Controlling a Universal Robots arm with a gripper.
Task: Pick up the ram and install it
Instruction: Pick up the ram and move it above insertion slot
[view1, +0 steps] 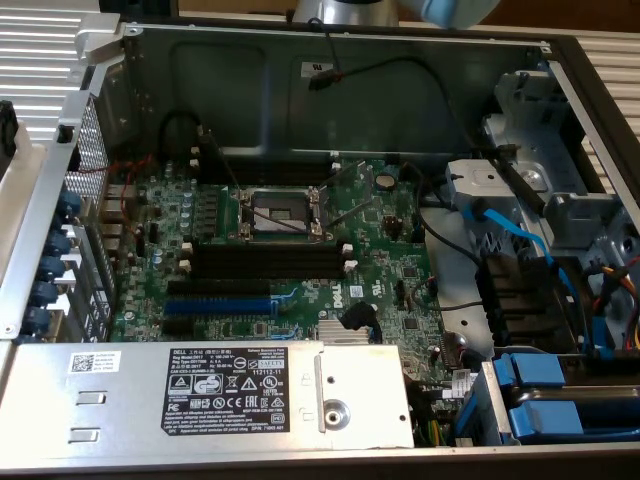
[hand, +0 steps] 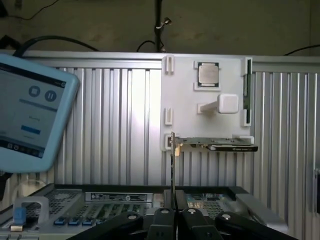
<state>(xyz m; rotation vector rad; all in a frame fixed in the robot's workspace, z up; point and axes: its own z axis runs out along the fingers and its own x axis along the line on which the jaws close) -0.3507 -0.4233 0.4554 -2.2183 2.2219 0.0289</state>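
Note:
The ram (hand: 247, 87) is a thin dark-green stick standing on edge in the side slot of a white holder plate (hand: 182, 100), which lies on the ribbed metal table beyond the computer case. My gripper (hand: 173, 165) is past the case, high above the near left edge of the holder. Its fingers (hand: 176, 212) are pressed together into one narrow blade with nothing visibly between them. In the exterior view the green motherboard (view1: 390, 270) lies open, and its long black slots (view1: 268, 262) with white end clips hold nothing. The arm's base (view1: 345, 10) shows at the back edge.
The holder also carries a processor chip (hand: 207, 74) and a flat card (hand: 222, 145). A blue-rimmed tablet (hand: 30, 115) sits beside it. In the case are a blue expansion slot (view1: 218, 305), the power supply (view1: 200, 390), blue cables (view1: 520, 240) and drive bays (view1: 560, 390).

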